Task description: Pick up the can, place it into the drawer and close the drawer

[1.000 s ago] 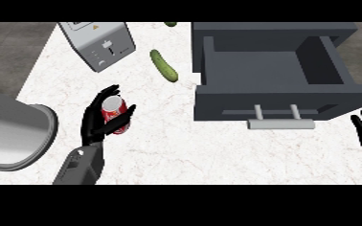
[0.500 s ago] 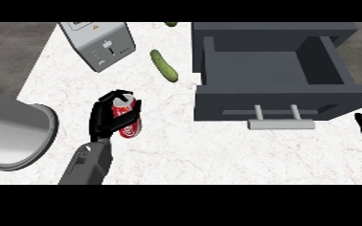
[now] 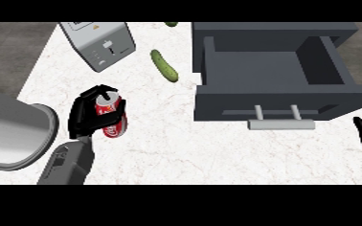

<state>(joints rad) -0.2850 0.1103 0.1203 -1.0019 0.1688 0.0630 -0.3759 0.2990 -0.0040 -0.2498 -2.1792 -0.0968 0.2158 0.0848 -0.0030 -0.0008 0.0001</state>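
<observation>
Head view: the red soda can with a silver top [image 3: 112, 124] is over the white marbled counter [image 3: 191, 148], well left of the open dark grey drawer [image 3: 268, 100]. It is enclosed by the black left hand [image 3: 83, 114], which comes at it from the left with its fingers curled round the can's side, clamped on it. Whether the can touches the counter cannot be told. A sliver of the right hand [image 3: 357, 124] shows at the right edge, its state unclear.
</observation>
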